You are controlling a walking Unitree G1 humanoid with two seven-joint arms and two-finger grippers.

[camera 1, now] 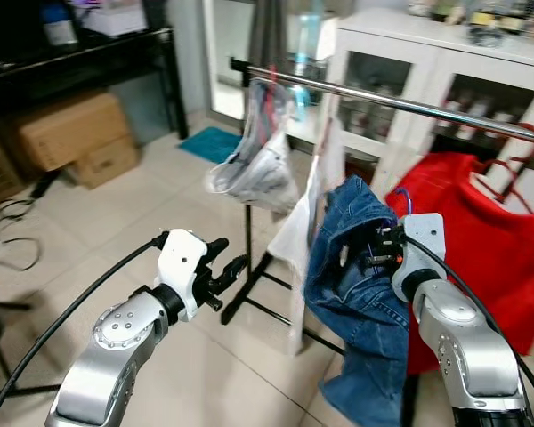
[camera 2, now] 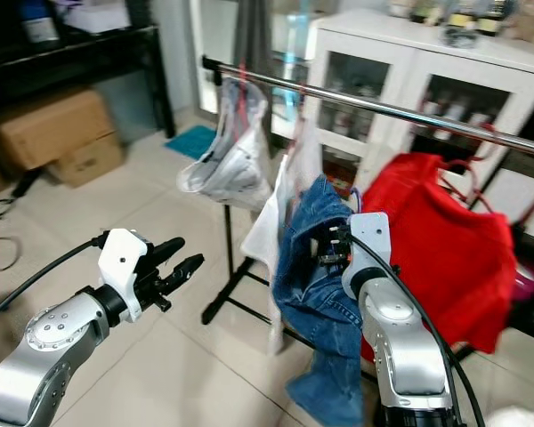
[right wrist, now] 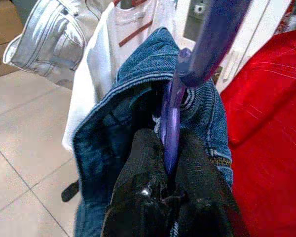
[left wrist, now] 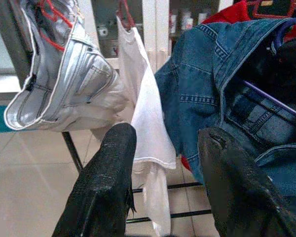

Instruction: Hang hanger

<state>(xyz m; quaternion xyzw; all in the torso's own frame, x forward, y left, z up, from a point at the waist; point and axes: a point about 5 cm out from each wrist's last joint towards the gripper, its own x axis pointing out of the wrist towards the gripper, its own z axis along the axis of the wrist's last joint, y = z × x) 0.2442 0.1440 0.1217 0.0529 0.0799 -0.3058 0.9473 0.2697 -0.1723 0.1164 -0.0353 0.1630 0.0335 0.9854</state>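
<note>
Now: carrying hanger to rail
R gripper (right wrist: 170, 163) clamped on purple hanger (right wrist: 175, 113) w/ denim jacket (camera 1: 356, 294); L gripper (left wrist: 163, 148) apart, idle. Next: lift hook over rail (camera 1: 409, 105).

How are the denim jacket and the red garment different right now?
The denim jacket is blue and held off the rail by the right gripper, shut on its purple hanger. The red garment already hangs from the rail on a red hanger. Both are on hangers.

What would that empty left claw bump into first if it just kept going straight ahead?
Probably the white shirt hanging on the rail: the left gripper points at it, between the silver garment and the denim jacket. Depth is uncertain.
</note>
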